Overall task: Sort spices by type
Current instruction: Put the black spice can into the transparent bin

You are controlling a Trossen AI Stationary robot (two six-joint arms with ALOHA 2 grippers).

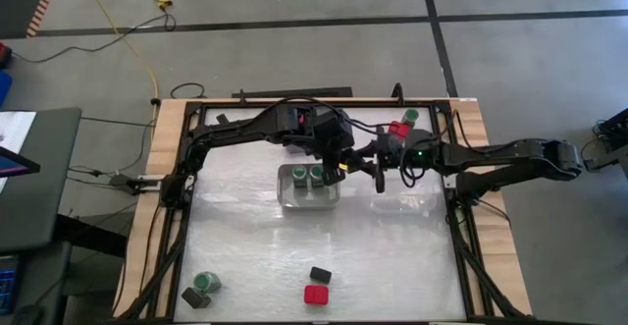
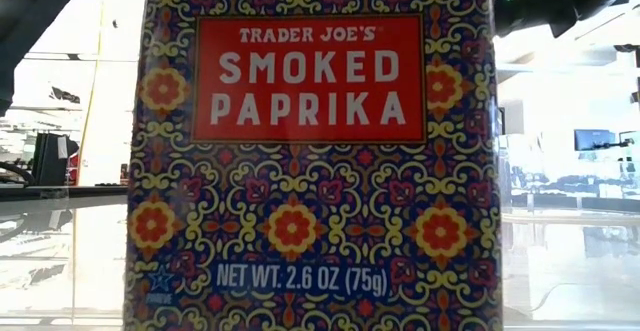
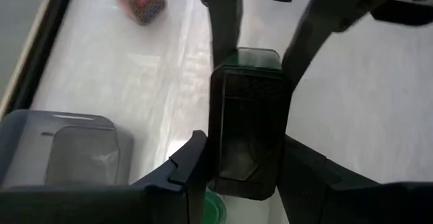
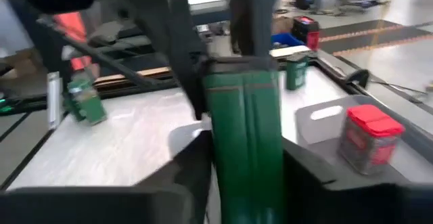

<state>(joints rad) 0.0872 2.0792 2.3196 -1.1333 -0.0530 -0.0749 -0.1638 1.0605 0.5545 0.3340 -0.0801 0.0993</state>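
Rectangular tin hangs pinched between both the left gripper (image 1: 339, 171) and right gripper (image 1: 371, 165) beside the clear plastic bin (image 1: 290, 195): a handover; one must release.

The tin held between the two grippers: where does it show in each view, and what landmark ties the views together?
High view: held tin at centre, where left gripper meets right gripper.
Low view: not in it; a paprika tin fills the picture.
Left wrist view: held tin, centre.
Right wrist view: held tin, centre.
Landmark: both grippers on it.
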